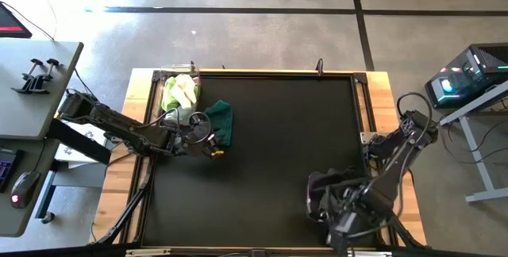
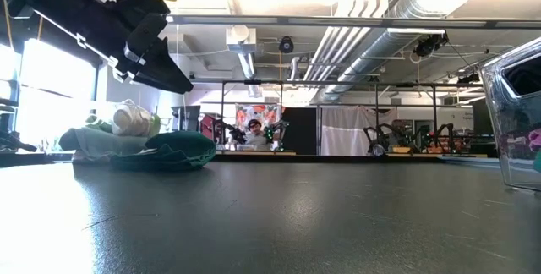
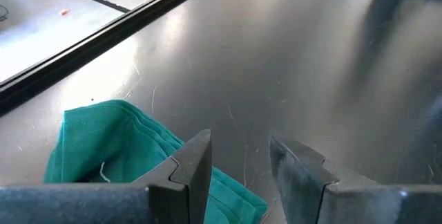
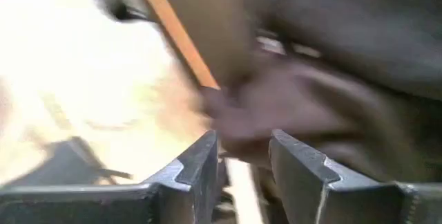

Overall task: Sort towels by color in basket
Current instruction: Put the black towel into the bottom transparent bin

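A dark teal-green towel (image 1: 221,120) lies folded on the black table, left of the middle. Lime green and cream-white towels (image 1: 181,92) are heaped at the far left corner. In the low view a cream-white roll (image 2: 135,120) sits on a pale mint cloth (image 2: 97,141) behind the teal towel (image 2: 169,150). My left gripper (image 1: 211,143) hovers open just on the near side of the teal towel (image 3: 114,148), raised off the table (image 2: 156,63). My right gripper (image 4: 242,158) is open over a clear basket (image 1: 311,184) near the right near corner, with purple cloth (image 4: 276,113) ahead of it.
The clear basket (image 2: 516,113) stands at the table's right side and holds dark and purple cloth. A raised wooden and metal frame (image 1: 262,73) borders the table. The middle of the black table top (image 1: 278,146) is bare. A person sits far off in the room (image 2: 254,137).
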You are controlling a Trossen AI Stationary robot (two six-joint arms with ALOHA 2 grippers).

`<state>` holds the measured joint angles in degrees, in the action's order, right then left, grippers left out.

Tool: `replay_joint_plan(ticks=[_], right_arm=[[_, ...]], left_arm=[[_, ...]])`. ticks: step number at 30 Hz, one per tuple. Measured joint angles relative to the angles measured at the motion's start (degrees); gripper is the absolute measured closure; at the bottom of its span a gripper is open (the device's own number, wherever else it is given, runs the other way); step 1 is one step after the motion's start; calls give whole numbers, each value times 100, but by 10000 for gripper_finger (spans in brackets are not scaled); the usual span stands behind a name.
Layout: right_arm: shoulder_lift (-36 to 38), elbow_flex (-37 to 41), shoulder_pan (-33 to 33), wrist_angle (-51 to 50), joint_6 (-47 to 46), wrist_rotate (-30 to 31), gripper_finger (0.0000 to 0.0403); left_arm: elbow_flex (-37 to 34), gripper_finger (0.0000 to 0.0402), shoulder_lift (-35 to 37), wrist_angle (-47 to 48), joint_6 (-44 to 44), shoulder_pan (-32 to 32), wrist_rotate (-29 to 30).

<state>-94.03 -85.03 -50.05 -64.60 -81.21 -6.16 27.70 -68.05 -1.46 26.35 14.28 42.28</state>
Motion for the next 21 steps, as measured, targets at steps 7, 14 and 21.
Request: replay_joint_plan(ticks=[7, 14, 21], right_arm=[[-567, -39, -162, 370, -246, 63, 275], [-1116, -39, 24, -680, -240, -484, 275], [-1142, -39, 62, -990, 48, -427, 285]], left_arm=[[0, 273, 0, 18, 0, 0, 2], [0, 273, 0, 18, -48, 0, 29], [0, 273, 0, 16, -48, 0, 35]])
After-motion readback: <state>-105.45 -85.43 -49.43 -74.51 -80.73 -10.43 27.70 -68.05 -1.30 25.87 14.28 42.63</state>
